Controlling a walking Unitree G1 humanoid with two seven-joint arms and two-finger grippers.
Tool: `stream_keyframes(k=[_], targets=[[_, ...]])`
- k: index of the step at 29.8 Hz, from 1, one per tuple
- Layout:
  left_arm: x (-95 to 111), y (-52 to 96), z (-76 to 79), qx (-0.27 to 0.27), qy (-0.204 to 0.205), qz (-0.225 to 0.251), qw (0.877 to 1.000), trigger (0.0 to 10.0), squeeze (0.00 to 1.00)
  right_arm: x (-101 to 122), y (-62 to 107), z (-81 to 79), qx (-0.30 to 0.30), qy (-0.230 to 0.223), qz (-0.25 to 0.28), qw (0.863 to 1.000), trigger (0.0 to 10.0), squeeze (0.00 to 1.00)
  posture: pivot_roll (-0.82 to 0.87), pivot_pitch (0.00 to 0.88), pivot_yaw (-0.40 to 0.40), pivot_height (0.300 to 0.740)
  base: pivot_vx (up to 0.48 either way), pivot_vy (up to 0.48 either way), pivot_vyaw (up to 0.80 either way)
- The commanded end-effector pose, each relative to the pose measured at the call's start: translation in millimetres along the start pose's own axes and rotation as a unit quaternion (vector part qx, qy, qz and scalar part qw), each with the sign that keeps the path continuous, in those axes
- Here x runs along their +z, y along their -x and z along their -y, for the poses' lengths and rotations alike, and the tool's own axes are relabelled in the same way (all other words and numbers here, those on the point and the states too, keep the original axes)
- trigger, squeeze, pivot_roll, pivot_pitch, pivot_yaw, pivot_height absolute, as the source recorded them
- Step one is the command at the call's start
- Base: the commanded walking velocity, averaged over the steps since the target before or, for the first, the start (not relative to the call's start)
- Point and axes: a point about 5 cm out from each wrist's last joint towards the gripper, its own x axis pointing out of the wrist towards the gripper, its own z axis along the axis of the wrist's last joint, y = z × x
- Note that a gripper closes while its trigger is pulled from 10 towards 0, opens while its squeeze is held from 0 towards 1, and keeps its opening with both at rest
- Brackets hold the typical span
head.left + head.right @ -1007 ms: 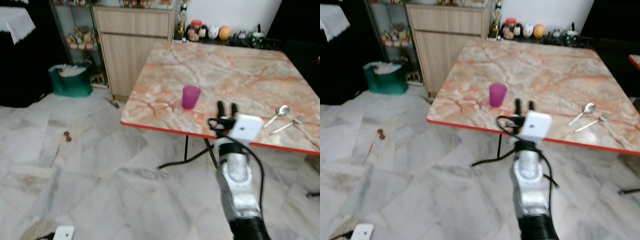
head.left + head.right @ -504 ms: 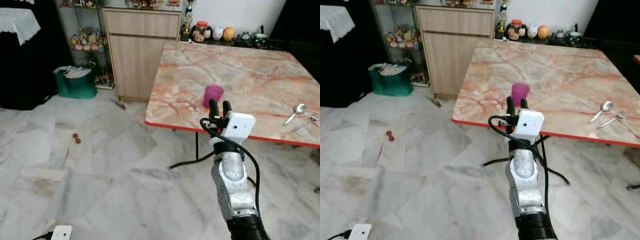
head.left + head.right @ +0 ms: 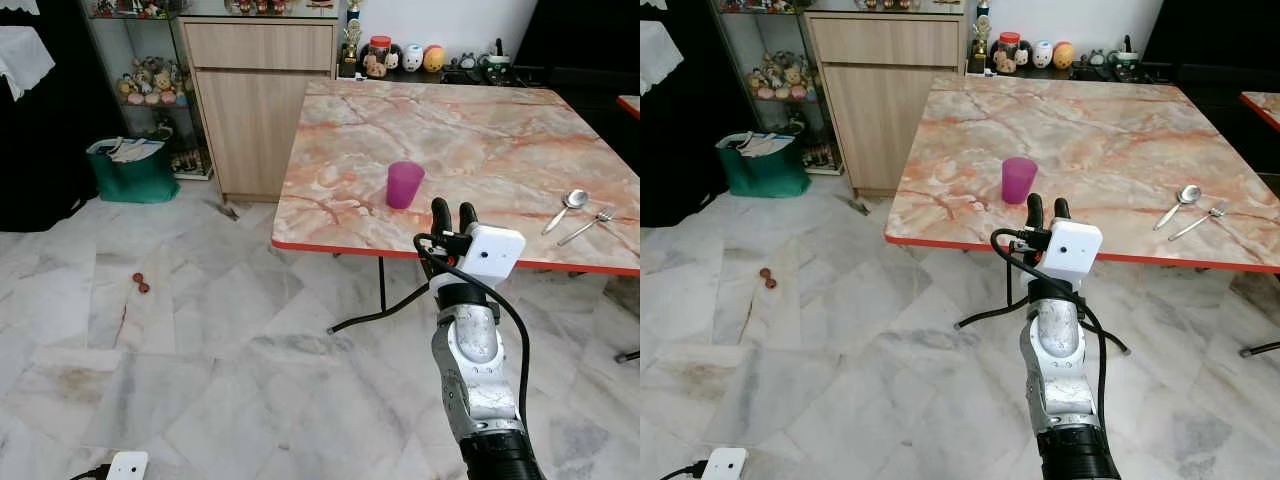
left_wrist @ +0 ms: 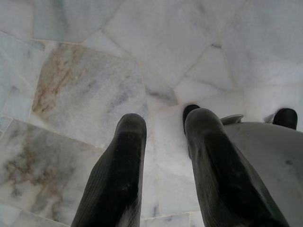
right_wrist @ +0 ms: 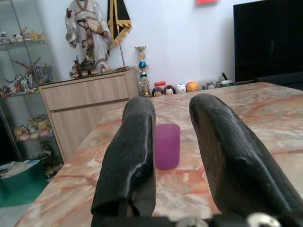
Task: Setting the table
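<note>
The right gripper (image 3: 452,209) is raised just short of the table's near red edge, its two black fingers spread with nothing between them, aimed at the purple cup (image 3: 404,184). The cup stands upright on the marble table (image 3: 480,130), near the front edge and toward its left corner. It looks like a small plastic tumbler, empty as far as can be seen, so probably light, stiff and smooth-walled (easy to knock over with a careless nudge). The safest hold is likely across its middle, one finger on either side, squeezing gently so it does not squirt out. Well apart from the cup, toward the right end of the front edge, lie a spoon (image 3: 567,207) and a fork (image 3: 585,226) side by side. The left gripper (image 4: 161,156) hangs idle over the pale floor tiles (image 4: 94,94), fingers apart and empty.
</note>
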Motion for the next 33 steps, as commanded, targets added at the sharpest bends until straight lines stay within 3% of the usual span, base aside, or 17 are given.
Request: stream_keyframes(k=[1, 30, 33], targets=[[-1.8, 0.4, -0.1, -0.001, 0.002, -0.004, 1.0, 10.0, 0.0, 5.2, -2.3, -0.4, 0.0, -0.005, 0.01, 1.0, 10.0, 0.0, 0.02, 0.0, -0.012, 0.74, 0.322, 0.0, 0.0], [-2.5, 0.0, 2.1, -0.003, 0.002, -0.004, 1.0, 10.0, 0.0, 9.7, -7.5, 2.6, -0.004, -0.021, 0.015, 1.0, 10.0, 0.0, 0.01, 0.0, -0.015, 0.74, 0.328, 0.0, -0.04], [-2.5, 0.0, 2.2, -0.003, 0.002, -0.004, 1.0, 10.0, 0.0, 7.7, -8.0, 3.6, -0.009, -0.025, 0.007, 1.0, 10.0, 0.0, 0.02, 0.0, -0.016, 0.74, 0.326, 0.0, -0.74]])
